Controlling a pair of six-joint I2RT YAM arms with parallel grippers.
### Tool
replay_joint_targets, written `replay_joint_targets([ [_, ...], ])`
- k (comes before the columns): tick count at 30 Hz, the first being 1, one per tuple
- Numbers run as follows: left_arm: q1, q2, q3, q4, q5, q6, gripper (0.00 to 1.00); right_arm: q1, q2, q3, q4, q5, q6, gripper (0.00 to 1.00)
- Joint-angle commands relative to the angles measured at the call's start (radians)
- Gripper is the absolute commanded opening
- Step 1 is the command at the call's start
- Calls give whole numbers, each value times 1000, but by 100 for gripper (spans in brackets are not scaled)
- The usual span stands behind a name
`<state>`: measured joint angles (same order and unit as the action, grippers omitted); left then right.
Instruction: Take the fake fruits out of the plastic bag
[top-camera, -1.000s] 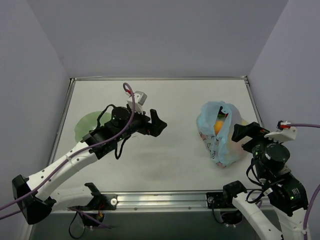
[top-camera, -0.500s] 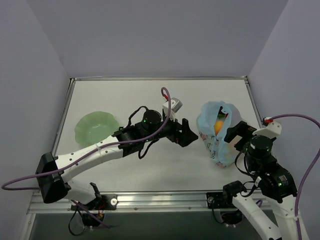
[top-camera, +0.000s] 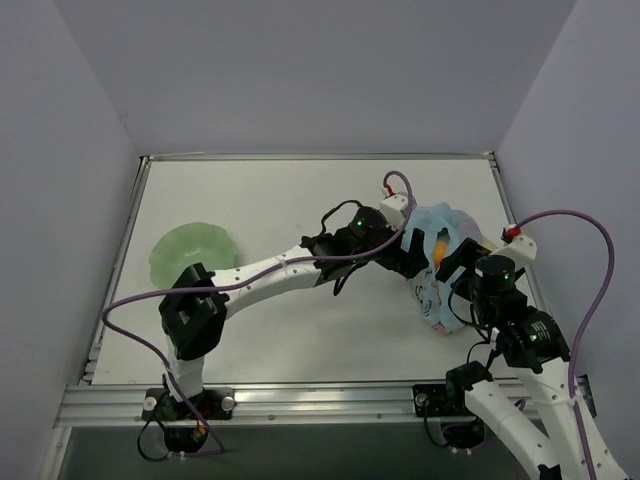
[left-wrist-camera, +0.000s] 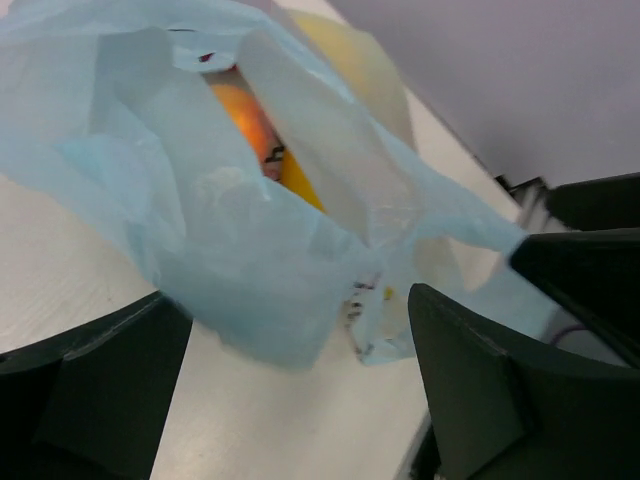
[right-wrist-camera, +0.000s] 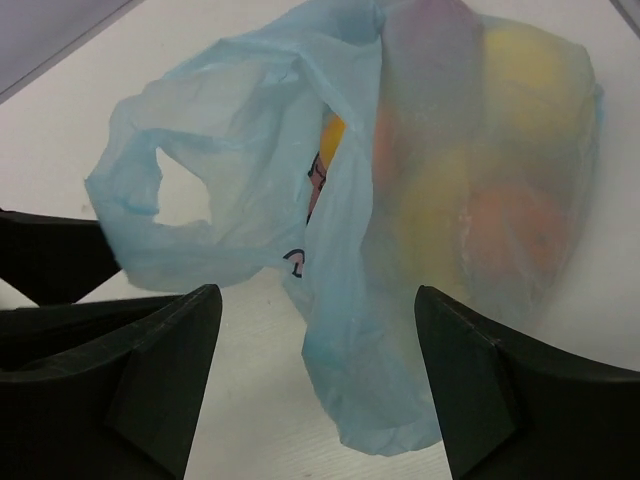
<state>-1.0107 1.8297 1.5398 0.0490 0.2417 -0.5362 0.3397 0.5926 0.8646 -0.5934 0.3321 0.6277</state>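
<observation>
Plastic bag (top-camera: 432, 298) — long axis near-far, mouth leftward

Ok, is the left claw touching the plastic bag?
Cannot tell. In the left wrist view the left claw stands open astride the plastic bag, whose edge overlaps one finger, but no view shows contact or a gap plainly.

A robotics lab is indicated by a white tabletop (top-camera: 280, 200) walled by plain grey panels (top-camera: 300, 70) and edged by an aluminium rail (top-camera: 320, 398).
</observation>
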Motion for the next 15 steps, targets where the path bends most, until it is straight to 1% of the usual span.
replay_joint_targets([
  [1,27,16,74,-11,-85,42,83,-5,29,-29,56,4,59,73],
  [2,34,19,66,-5,-93,42,64,-4,33,-41,69,-4,70,72],
  [4,49,10,51,3,-139,50,36,-5,61,-81,110,-18,78,72],
  [5,55,2,36,9,-153,51,15,-7,73,-97,125,-18,78,72],
  [6,69,-32,-5,14,-168,50,6,-7,88,-122,142,-19,75,71],
  [7,78,-56,-35,38,-197,44,3,-5,119,-131,179,-27,70,57],
  [8,86,-82,-67,54,-209,44,2,-7,134,-139,199,-30,63,49],
  [9,102,-143,-133,67,-223,41,2,-7,151,-144,246,-37,50,41],
  [10,110,-177,-164,84,-261,39,2,-5,191,-141,274,-56,41,26],
  [11,119,-210,-193,91,-278,39,2,-5,211,-136,300,-98,34,23],
  [12,124,-278,-220,94,-297,42,2,-5,237,-127,355,-123,18,21],
  [13,135,-314,-266,94,-315,47,2,-5,292,-99,383,-149,6,4],
  [14,139,-343,-286,91,-343,54,2,-4,317,-79,406,-210,-6,0],
  [15,141,-401,-300,84,-350,56,2,1,340,-58,429,-235,-17,0],
])
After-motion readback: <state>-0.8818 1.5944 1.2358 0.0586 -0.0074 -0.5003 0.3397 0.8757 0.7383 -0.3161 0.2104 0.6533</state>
